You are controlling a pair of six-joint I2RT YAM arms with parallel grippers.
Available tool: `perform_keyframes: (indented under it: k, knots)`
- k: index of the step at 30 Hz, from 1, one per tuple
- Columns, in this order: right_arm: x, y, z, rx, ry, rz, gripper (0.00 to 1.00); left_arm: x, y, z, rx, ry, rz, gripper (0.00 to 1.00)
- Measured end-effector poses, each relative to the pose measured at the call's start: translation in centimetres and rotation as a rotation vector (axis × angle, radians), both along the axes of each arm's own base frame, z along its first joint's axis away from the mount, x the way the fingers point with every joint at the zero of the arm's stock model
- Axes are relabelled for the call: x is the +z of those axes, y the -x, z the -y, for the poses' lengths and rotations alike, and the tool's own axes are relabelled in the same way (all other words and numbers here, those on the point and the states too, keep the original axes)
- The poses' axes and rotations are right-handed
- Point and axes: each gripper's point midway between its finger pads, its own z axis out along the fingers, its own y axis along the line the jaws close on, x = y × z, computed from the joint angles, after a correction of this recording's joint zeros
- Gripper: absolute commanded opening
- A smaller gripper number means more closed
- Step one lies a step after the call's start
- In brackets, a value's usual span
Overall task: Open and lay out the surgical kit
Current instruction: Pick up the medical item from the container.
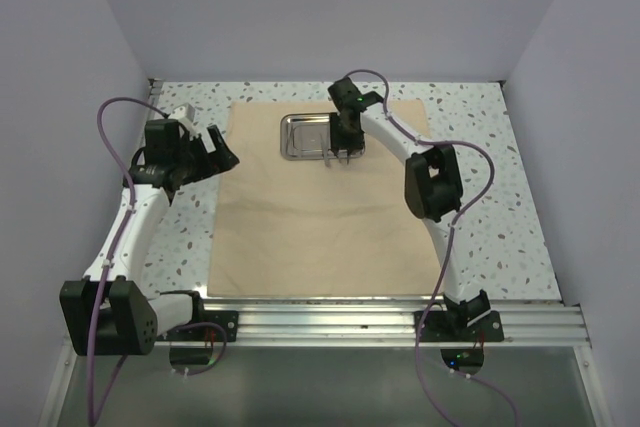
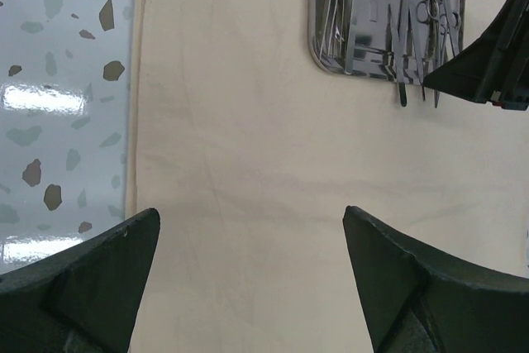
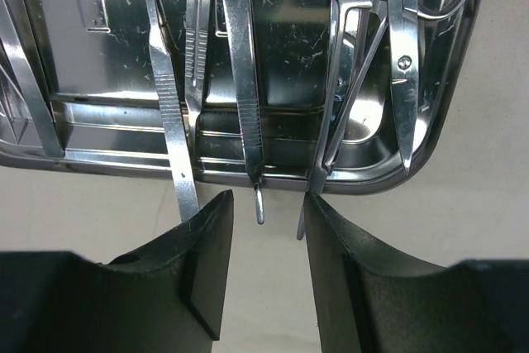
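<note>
The beige cloth wrap (image 1: 320, 227) lies spread flat on the table. The steel tray (image 1: 284, 137) rests on its far part and holds several slim silver instruments (image 2: 397, 35). My right gripper (image 3: 269, 200) hangs at the tray's near rim (image 3: 99, 163), jaws partly apart. A slim handle (image 3: 244, 80) pokes over the rim into the gap and touches neither finger. Tweezers (image 3: 169, 105) run to the left finger, and scissors (image 3: 405, 72) lie to the right. My left gripper (image 2: 250, 212) hovers wide open over the cloth's left part, holding nothing.
Speckled tabletop (image 1: 190, 237) shows to the left and right of the cloth. Lilac walls enclose the back and both sides. The metal rail (image 1: 330, 322) carrying the arm bases runs along the near edge.
</note>
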Motion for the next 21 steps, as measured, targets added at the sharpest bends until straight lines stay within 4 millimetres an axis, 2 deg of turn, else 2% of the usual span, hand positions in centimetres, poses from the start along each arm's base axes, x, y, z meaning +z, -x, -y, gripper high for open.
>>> perform_keyframes:
  k: [12, 20, 21]
  knots:
    - [-1.1, -2.2, -1.2, 0.0, -0.013, 0.027, 0.43, -0.3, 0.0, -0.1, -0.009, -0.022, -0.005, 0.96]
    - [-2.2, -2.3, -1.2, -0.001, -0.004, 0.017, 0.39, -1.1, -0.2, -0.3, -0.003, -0.028, -0.029, 0.96]
    - [-2.2, -2.3, -1.2, -0.002, -0.004, 0.016, 0.36, -1.2, -0.2, -0.3, -0.003, -0.028, -0.032, 0.96]
